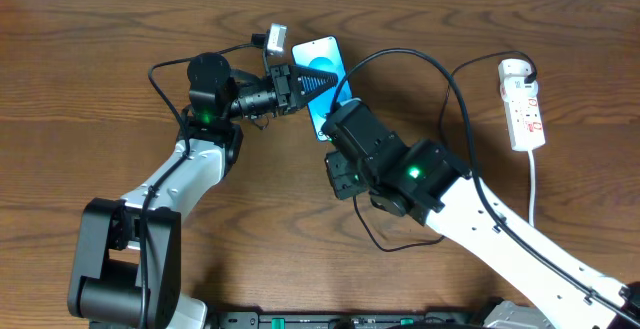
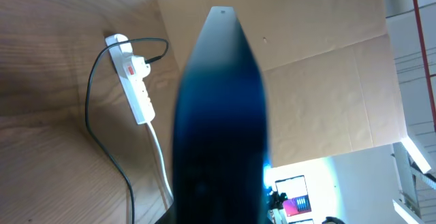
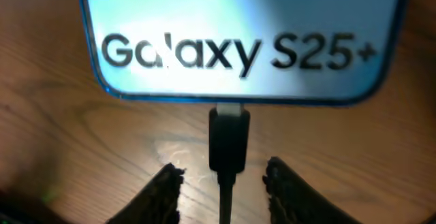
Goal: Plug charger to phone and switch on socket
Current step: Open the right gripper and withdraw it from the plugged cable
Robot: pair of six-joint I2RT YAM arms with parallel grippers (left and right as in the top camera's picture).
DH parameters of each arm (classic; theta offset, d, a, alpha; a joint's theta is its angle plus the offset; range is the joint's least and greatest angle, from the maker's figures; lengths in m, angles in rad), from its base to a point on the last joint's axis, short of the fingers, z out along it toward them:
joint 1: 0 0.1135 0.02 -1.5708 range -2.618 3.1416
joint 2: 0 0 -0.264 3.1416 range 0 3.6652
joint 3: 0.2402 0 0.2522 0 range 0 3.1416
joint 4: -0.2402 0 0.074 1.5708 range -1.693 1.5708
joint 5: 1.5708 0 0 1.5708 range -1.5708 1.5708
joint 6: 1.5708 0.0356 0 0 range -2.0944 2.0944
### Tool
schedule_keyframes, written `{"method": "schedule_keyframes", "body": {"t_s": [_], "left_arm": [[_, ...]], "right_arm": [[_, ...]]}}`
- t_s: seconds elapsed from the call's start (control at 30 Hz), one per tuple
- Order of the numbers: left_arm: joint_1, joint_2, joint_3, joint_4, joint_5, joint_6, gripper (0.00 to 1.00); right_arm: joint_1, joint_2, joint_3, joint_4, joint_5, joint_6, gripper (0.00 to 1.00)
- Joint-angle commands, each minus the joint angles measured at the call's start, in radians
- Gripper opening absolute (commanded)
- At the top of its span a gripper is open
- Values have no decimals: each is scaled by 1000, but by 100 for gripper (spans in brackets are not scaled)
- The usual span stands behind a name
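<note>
Right wrist view: charger (image 3: 229, 139) plugged into the phone (image 3: 238, 47), just ahead of our right gripper (image 3: 223, 173).
Its jaws stand apart, flanking the charger untouched; our left gripper (image 1: 325, 79), closed, holds up the phone, likely steadying it.

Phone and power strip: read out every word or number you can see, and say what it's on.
"Galaxy S25+": on the phone screen, just above the plugged-in charger connector.
Red marks on the socket: too small to read.
Nothing else is legible.
</note>
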Motion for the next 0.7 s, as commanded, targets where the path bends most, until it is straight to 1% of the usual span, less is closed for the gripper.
{"method": "schedule_keyframes", "body": {"t_s": [0.0, 0.1, 0.23, 0.27, 0.37, 0.47, 0.57, 0.67], "left_arm": [[3, -10, 7, 12, 6, 14, 8], [3, -10, 7, 12, 6, 14, 7], [3, -10, 7, 12, 14, 14, 7], [3, -10, 7, 12, 22, 14, 7], [3, -10, 7, 13, 70, 34, 7], [3, -10, 7, 13, 141, 108, 7], [1, -10, 7, 13, 157, 111, 7], [-14, -10, 7, 17, 180, 124, 7]], "right_arm": [[7, 4, 7, 9, 19, 9, 28], [6, 3, 7, 10, 19, 27, 16], [7, 3, 7, 29, 21, 27, 3], [7, 3, 7, 39, 27, 27, 1], [4, 2, 18, 63, 70, 22, 1], [-17, 2, 65, 63, 75, -45, 1], [-29, 2, 107, 63, 75, -61, 1], [-29, 3, 108, 84, 75, -61, 1]]}}
